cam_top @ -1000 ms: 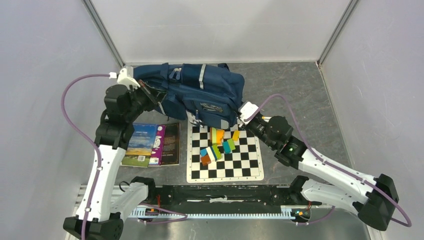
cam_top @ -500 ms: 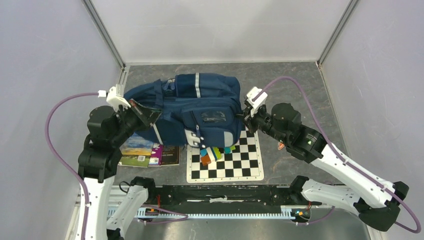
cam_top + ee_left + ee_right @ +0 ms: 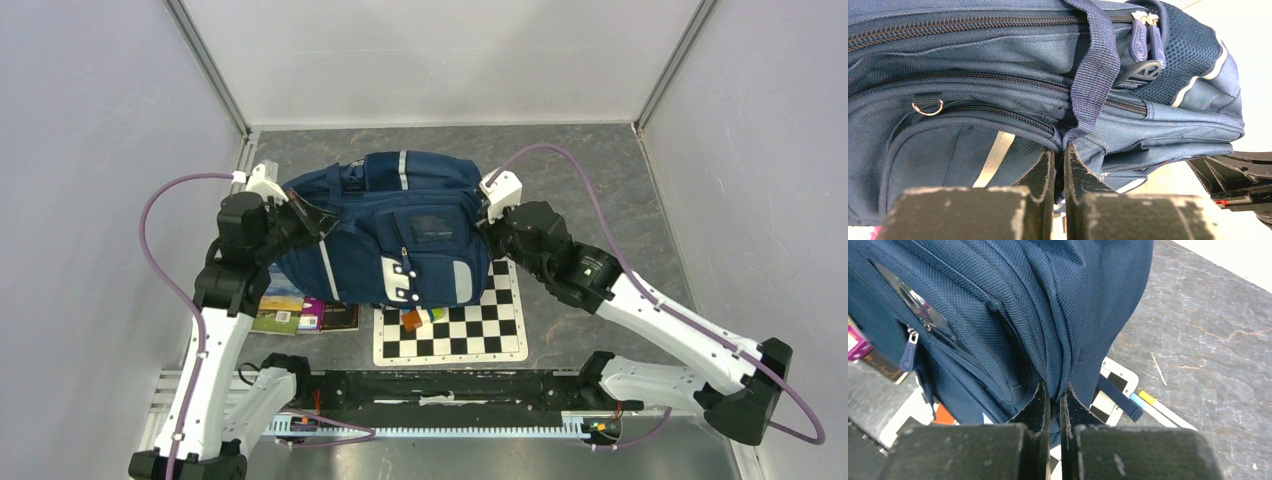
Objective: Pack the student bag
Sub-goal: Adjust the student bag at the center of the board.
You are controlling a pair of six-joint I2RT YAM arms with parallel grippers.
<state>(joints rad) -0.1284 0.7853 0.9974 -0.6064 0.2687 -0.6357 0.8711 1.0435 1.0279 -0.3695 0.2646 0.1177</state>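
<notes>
The navy student bag (image 3: 390, 235) hangs lifted between both arms, its front pockets and grey stripes facing up. My left gripper (image 3: 312, 222) is shut on fabric at the bag's left end, near a webbing strap (image 3: 1095, 70) in the left wrist view (image 3: 1060, 150). My right gripper (image 3: 487, 235) is shut on a fold of the bag's right end, seen in the right wrist view (image 3: 1054, 390). The bag covers the far part of the chessboard (image 3: 470, 325). Coloured blocks (image 3: 412, 318) peek out under its near edge.
Books (image 3: 300, 313) lie flat left of the chessboard, partly under the bag. Two thin white pens with blue and yellow ends (image 3: 1158, 407) lie on the grey floor by the board. Grey walls enclose the cell on three sides.
Both arms have lowered the bag a little and carried it slightly toward the near edge. It now hangs over the blocks, the chessboard's far half and part of the books.
</notes>
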